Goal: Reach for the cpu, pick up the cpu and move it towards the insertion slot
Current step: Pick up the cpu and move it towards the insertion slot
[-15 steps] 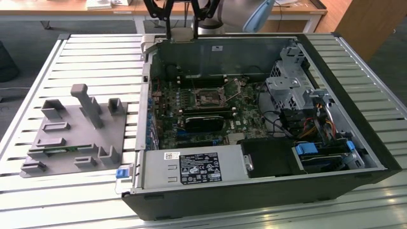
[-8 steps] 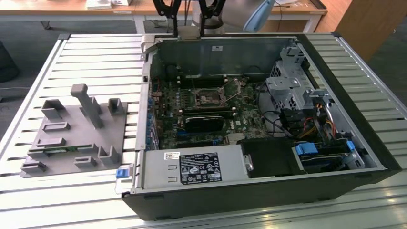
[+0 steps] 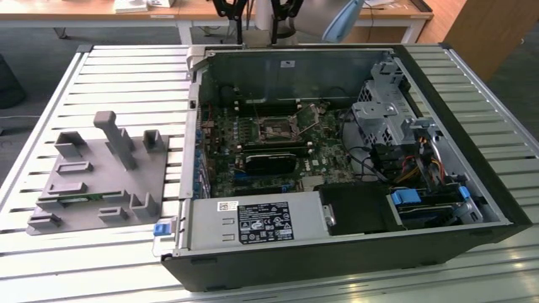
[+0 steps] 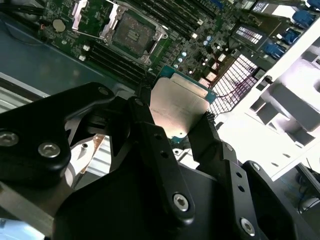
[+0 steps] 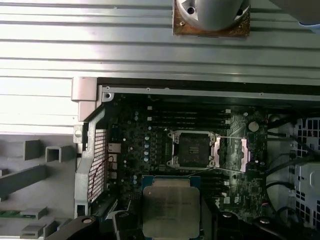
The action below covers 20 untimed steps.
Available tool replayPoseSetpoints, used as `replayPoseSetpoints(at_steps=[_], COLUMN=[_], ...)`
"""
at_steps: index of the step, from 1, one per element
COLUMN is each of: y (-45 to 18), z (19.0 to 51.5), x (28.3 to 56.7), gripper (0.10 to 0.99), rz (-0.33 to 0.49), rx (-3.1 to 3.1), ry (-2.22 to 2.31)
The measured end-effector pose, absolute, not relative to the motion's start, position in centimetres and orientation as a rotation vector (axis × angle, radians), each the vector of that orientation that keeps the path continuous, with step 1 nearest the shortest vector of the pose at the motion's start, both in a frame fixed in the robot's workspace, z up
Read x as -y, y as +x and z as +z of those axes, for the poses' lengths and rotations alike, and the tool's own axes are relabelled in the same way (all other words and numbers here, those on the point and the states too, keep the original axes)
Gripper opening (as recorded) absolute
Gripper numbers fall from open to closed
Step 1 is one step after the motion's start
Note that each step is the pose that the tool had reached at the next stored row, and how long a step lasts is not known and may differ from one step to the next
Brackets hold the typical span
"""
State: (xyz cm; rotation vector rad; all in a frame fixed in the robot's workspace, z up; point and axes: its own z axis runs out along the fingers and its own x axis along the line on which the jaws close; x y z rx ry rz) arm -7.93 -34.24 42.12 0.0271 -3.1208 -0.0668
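My gripper (image 4: 174,114) is shut on the cpu (image 4: 180,105), a flat square chip with a silver top and a thin rim, one black finger on each of two opposite edges. In the first wrist view the cpu (image 5: 170,207) hangs in the gripper (image 5: 170,221) above the motherboard, close to the insertion slot (image 5: 192,149) but not over it. The insertion slot is a silver-framed square socket with a dark centre and its retaining lid swung open (image 4: 132,35). In the exterior view the insertion slot (image 3: 276,128) lies in the middle of the open computer case.
The open computer case (image 3: 471,158) lies on a slatted metal table (image 3: 126,76), with a power supply (image 3: 252,224), a black block (image 3: 269,161) and cables inside. On the exterior view's left stands a grey fixture (image 3: 93,183) holding a green memory stick (image 3: 80,201). The arm's base (image 5: 210,15) sits behind the case.
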Motion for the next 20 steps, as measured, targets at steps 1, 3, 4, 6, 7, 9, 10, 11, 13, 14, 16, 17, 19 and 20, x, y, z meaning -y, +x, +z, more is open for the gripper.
replayPoseSetpoints(at_steps=[1, 3, 4, 6, 7, 9, 10, 11, 13, 14, 16, 17, 19, 20], y=[-7.8, -7.6, -7.5, -7.2, -7.1, -6.6, -6.4, -6.2, -5.8, -5.5, -4.9, -4.6, -4.1, -3.8], z=[42.1, 42.1, 42.1, 42.1, 42.1, 42.1, 42.1, 42.1, 42.0, 42.0, 42.0, 41.9, 41.9, 41.9], x=[34.1, 33.7, 33.5, 33.2, 33.1, 32.8, 32.7, 32.5, 32.3, 32.3, 32.0, 32.0, 31.8, 31.8], gripper=[0.545, 0.545, 0.545, 0.545, 0.545, 0.545, 0.545, 0.545, 0.545, 0.545, 0.545, 0.545, 0.545, 0.545], rz=[-0.067, -0.067, -0.067, -0.067, -0.067, -0.067, -0.067, -0.067, -0.067, -0.067, -0.067, -0.067, -0.067, -0.067], rx=[3.121, 3.121, 3.121, 3.121, 3.121, 3.121, 3.121, 3.121, 3.121, 3.121, 3.121, 3.121, 3.121, 3.121], ry=[0.027, 0.027, 0.027, 0.028, 0.028, 0.028, 0.028, 0.028, 0.028, 0.028, 0.028, 0.028, 0.028, 0.028])
